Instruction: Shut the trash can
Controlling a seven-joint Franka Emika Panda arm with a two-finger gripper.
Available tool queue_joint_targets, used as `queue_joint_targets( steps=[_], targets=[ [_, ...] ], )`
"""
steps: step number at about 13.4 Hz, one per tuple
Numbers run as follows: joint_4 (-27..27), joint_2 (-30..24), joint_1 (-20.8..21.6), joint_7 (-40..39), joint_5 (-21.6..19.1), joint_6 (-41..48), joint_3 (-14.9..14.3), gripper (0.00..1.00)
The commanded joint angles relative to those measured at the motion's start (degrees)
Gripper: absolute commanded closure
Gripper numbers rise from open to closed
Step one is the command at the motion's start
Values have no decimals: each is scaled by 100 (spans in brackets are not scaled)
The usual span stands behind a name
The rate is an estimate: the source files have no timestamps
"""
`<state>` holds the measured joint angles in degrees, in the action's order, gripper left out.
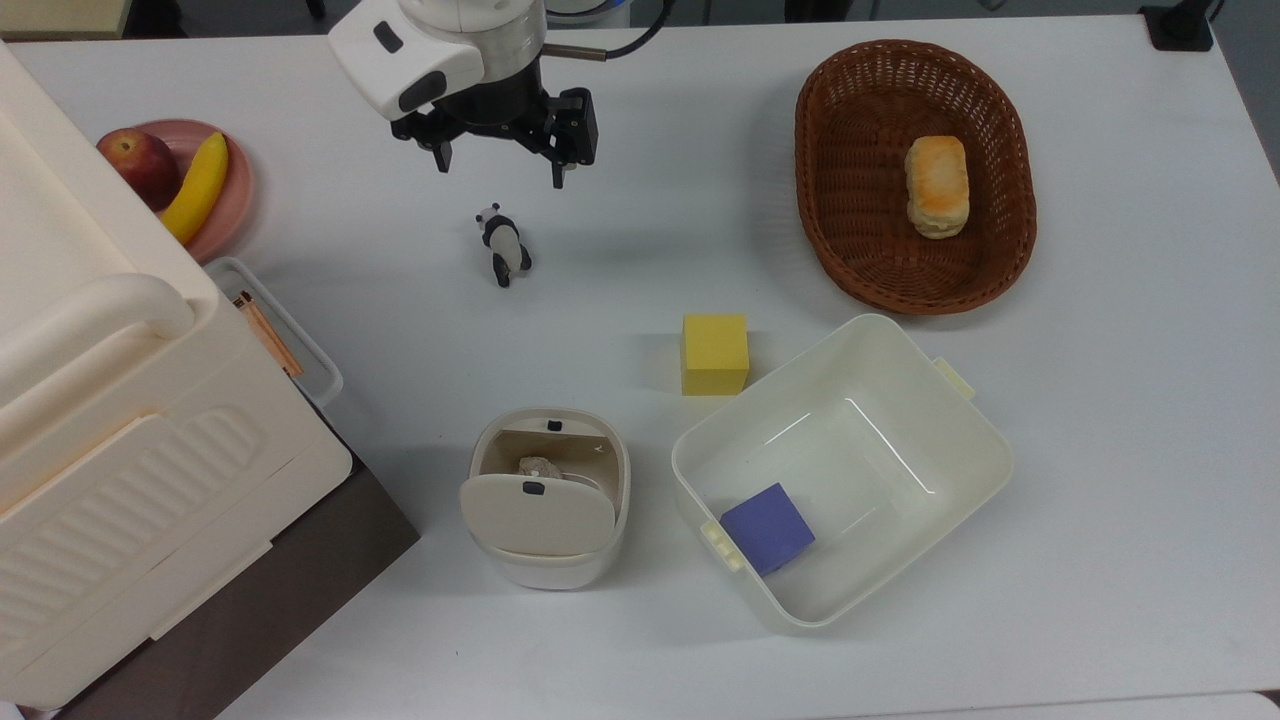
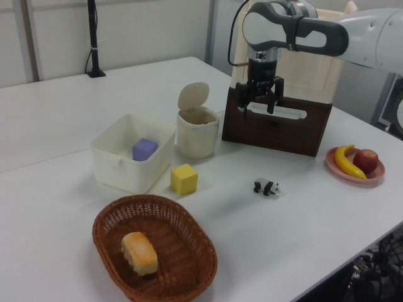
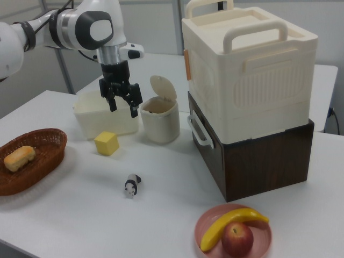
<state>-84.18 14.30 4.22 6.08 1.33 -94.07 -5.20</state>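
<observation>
Trash can (image 1: 548,500) sits lid-up on my table (image 1: 1100,450), open, well clear of the gripper (image 1: 500,165).
Around the can I count one white tub (image 1: 985,440) just beside it holding one purple block (image 1: 767,527), one yellow cube (image 1: 715,353) near, one toy panda (image 1: 503,245) between can and gripper, one wicker basket (image 1: 1000,270) farther off. My arm hangs wrist-down, fingers apart, holding nothing.
</observation>
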Motion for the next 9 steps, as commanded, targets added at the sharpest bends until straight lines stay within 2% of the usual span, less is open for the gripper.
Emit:
queue_joint_targets(
  steps=[1,9],
  targets=[
    [-266,-208,26,-334,-71,-164,-60,0],
    [-275,-164,17,-336,-115,-173,-60,0]
  ],
)
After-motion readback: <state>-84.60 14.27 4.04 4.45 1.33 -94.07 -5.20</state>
